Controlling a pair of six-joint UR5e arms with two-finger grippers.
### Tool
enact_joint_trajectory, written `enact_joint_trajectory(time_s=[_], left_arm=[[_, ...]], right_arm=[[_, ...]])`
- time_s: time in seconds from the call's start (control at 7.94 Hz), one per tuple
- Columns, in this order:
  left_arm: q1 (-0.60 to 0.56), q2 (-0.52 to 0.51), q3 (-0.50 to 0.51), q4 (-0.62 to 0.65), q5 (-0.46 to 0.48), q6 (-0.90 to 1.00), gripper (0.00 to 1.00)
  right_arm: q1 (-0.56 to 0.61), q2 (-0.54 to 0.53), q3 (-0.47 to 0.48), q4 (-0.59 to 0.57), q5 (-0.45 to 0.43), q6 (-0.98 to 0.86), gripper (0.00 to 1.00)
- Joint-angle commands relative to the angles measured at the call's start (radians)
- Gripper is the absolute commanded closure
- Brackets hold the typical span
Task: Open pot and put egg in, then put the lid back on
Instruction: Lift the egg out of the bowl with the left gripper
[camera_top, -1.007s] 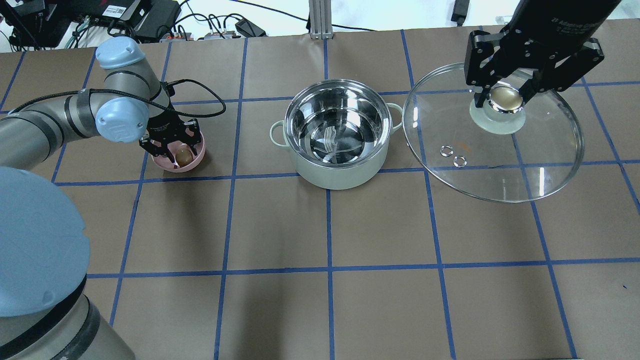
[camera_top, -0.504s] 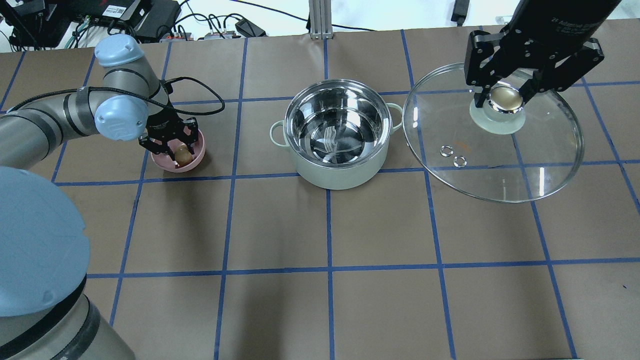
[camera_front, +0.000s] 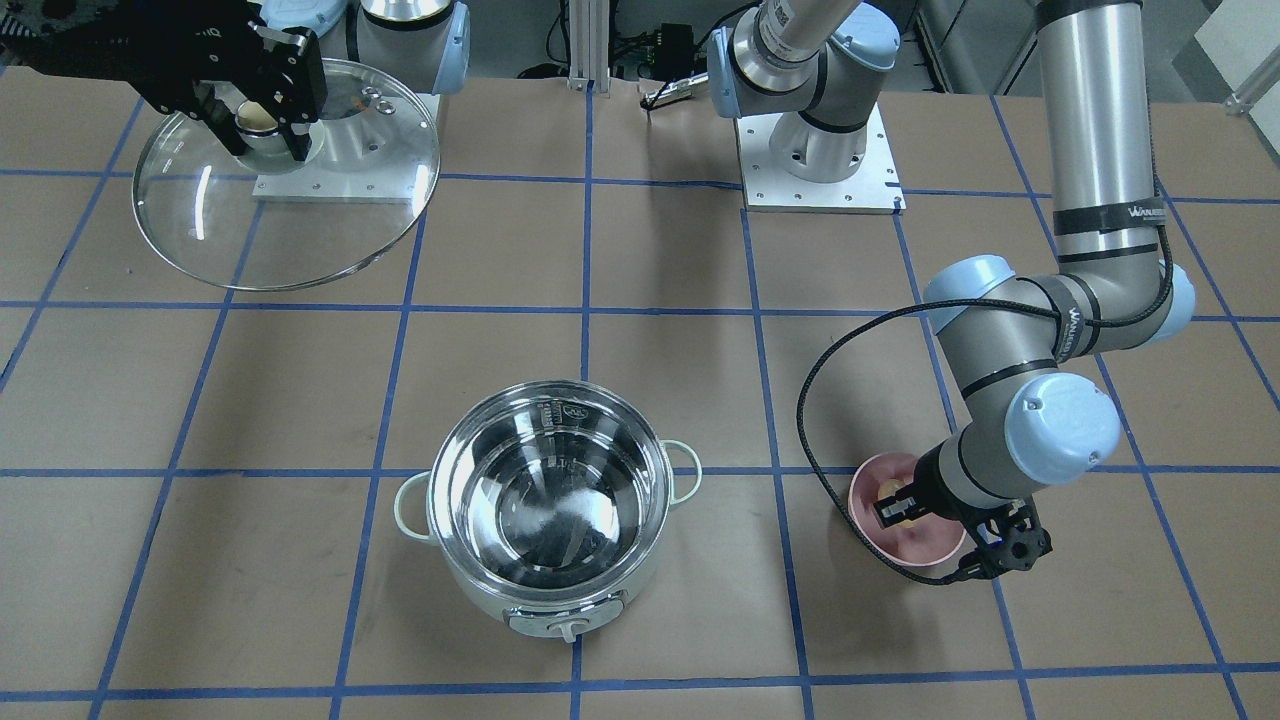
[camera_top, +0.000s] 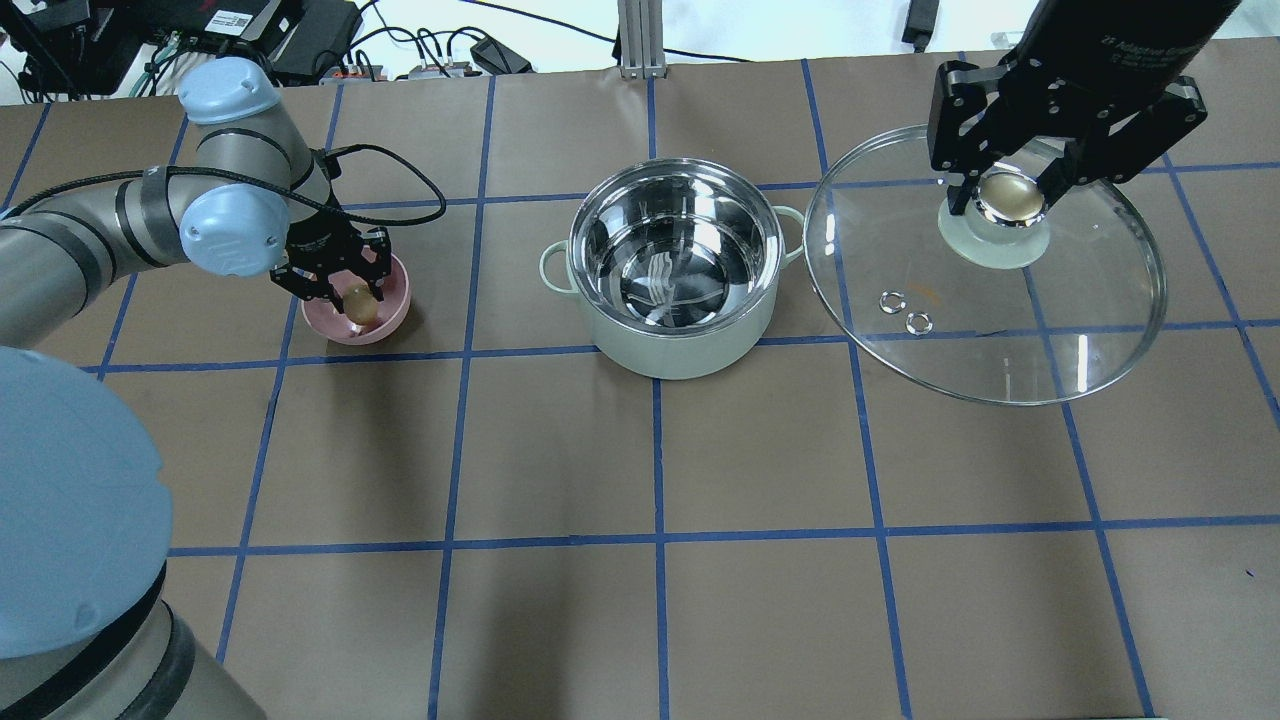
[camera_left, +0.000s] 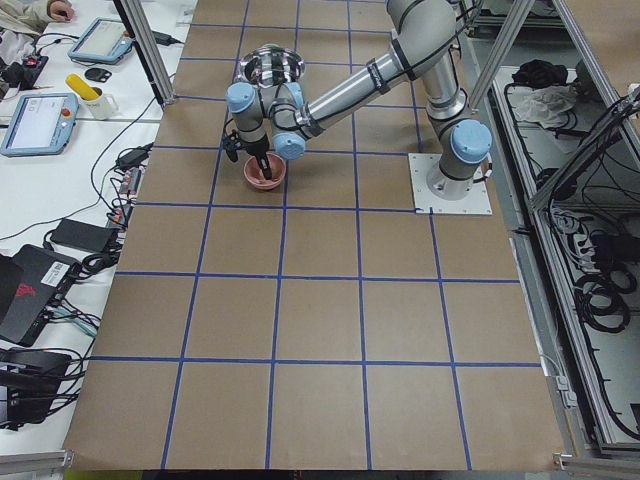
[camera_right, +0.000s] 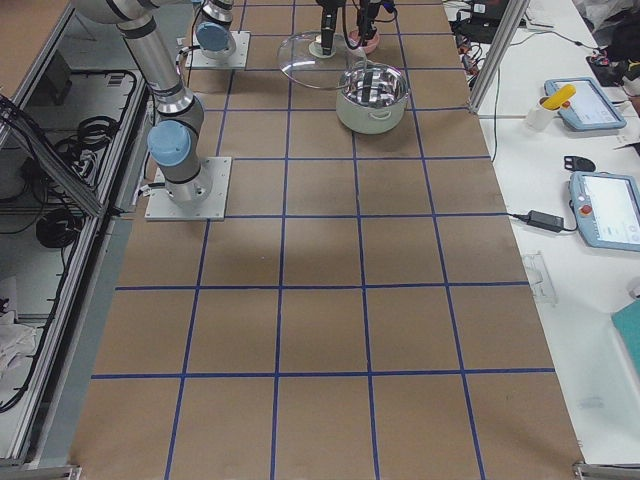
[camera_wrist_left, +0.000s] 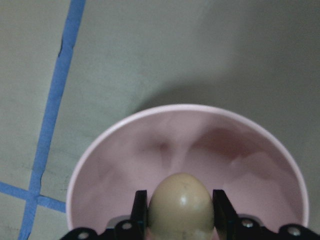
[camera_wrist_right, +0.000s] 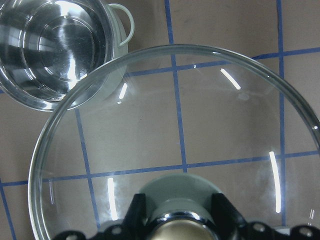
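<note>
Left gripper (camera_top: 356, 298) has shifted a little toward the upper left of the overhead view since the earlier frames, carrying the egg (camera_wrist_left: 181, 202) with it. Right arm and lid (camera_top: 1000, 330) unchanged.

Left claw: narrowed onto the brown egg, one finger (camera_wrist_left: 139, 212) pressed on each side, blunt end of the egg sticking out past the tips. Egg sits over the pink bowl (camera_top: 395, 300), inside the rim outline, at upper left of the overhead view. Cannot tell if it is clear of the bowl floor.

Right gripper (camera_top: 1010, 198): clamped on the beige knob (camera_front: 258, 118) of the glass lid, fingers on both sides of it. Lid held up off the table (camera_top: 660, 600), upper right of the overhead view, slightly tilted in the right side view. Its left rim is just beside the pot's right loop handle, not on the pot. Two vent holes show in the glass, toward the lower left of the knob.

Pot (camera_top: 680, 350): upper centre of the overhead view, uncovered, steel interior with nothing in it, mint shell, control knob on the side away from the robot. Well apart from the bowl.

Table is brown paper with a blue tape grid.
</note>
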Motion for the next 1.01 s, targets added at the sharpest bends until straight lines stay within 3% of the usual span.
enact_joint_trajectory(time_s=[0.0, 0.38, 0.88], left_arm=[[0.000, 0.100, 0.003, -0.014, 0.025, 0.032, 0.84], [-0.033, 0.249, 0.043, -0.193, 0.041, 0.050, 0.94], [-0.263, 0.277, 0.187, -0.200, 0.000, -0.074, 0.98]], right_arm=[[0.000, 0.000, 0.000, 0.003, -0.001, 0.000, 0.75], [-0.001, 0.000, 0.000, 0.006, -0.001, 0.000, 0.75], [-0.001, -0.002, 0.000, 0.014, -0.007, -0.002, 0.75]])
